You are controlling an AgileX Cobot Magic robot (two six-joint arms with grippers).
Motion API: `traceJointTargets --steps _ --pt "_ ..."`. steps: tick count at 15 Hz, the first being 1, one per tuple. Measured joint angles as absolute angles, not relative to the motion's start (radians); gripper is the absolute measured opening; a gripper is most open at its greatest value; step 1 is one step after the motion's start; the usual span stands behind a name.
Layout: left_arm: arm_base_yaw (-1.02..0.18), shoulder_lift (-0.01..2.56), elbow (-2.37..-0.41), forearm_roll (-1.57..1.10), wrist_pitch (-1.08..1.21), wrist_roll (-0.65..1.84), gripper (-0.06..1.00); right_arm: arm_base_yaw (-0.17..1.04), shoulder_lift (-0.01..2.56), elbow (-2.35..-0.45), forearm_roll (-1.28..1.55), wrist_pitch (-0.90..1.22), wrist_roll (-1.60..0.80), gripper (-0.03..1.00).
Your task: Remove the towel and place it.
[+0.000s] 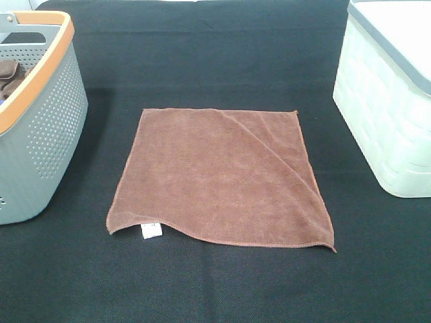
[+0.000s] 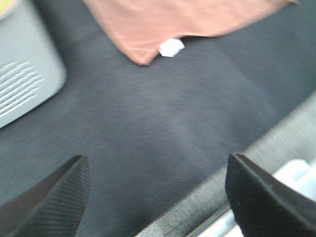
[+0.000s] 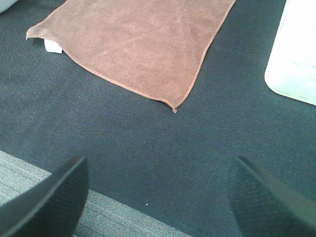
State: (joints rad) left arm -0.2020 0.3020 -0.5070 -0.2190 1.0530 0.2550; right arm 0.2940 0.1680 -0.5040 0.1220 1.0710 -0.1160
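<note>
Towel: lying spread flat on the black mat, filling the centre of the high view; sitting between the two baskets and touching neither; a faint diagonal crease is running from its upper middle toward the right edge.
Tag: small and white, sticking out from under the towel's lower-left corner in the high view; showing again in the left wrist view and the right wrist view.
Towel in wrist views: showing along the upper edge of the left wrist view, blurred; filling the upper middle of the right wrist view, one hemmed corner pointing down the frame.
Grey basket: standing at the left edge of the high view, perforated wall, orange rim; a bunched brown cloth is lying inside it.
White basket: standing at the right edge of the high view, grey rim on top; its wall is showing at the right edge of the right wrist view.
Left gripper: hanging over bare mat with its dark fingers spread wide, holding nothing, well apart from the towel.
Right gripper: hanging over bare mat near the mat's edge, fingers spread wide, holding nothing, apart from the towel.
Arms: not showing in the high view.
</note>
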Motion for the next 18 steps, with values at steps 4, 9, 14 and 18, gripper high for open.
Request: traceJointTargets --steps 4,9,14,18 --pt "-0.044 0.123 -0.507 -0.218 1.053 0.255 0.73 0.264 0.168 -0.504 0.124 1.071 -0.116 0.74" --pt "-0.021 -0.004 -0.507 -0.219 1.054 0.255 0.73 0.026 0.142 -0.504 0.124 1.068 -0.115 0.74" --pt "-0.021 -0.004 -0.507 -0.219 1.054 0.255 0.73 0.008 0.012 -0.504 0.128 1.068 -0.115 0.74" --pt "-0.021 -0.004 -0.507 -0.219 1.054 0.255 0.73 0.008 -0.006 -0.504 0.131 1.068 -0.115 0.74"
